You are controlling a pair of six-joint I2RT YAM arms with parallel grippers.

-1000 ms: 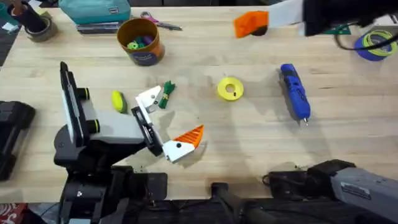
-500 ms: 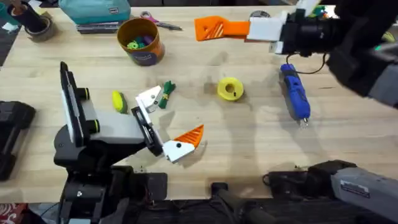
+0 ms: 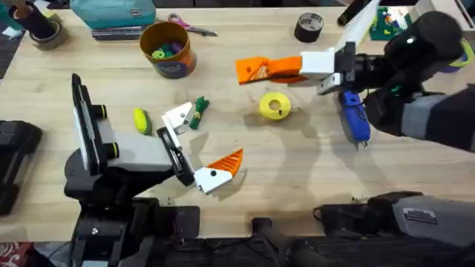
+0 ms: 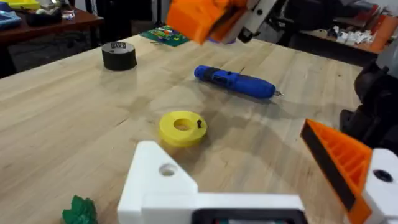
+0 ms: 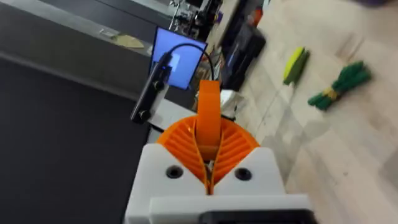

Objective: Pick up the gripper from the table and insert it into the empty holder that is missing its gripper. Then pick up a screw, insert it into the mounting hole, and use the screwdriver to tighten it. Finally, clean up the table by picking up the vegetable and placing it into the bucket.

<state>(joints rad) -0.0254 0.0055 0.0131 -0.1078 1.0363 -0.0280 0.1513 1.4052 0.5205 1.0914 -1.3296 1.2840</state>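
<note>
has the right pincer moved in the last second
Yes. In the overhead view the right pincer has swung left and down from the table's far edge, toward the yellow ring, which stayed put.

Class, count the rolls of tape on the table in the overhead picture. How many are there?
2. A black roll lies at the far edge, right of centre; a tan roll sits in the far left corner. The right arm may hide others.

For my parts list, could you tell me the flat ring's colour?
Yellow; the ring shows best in the left wrist view.
</note>
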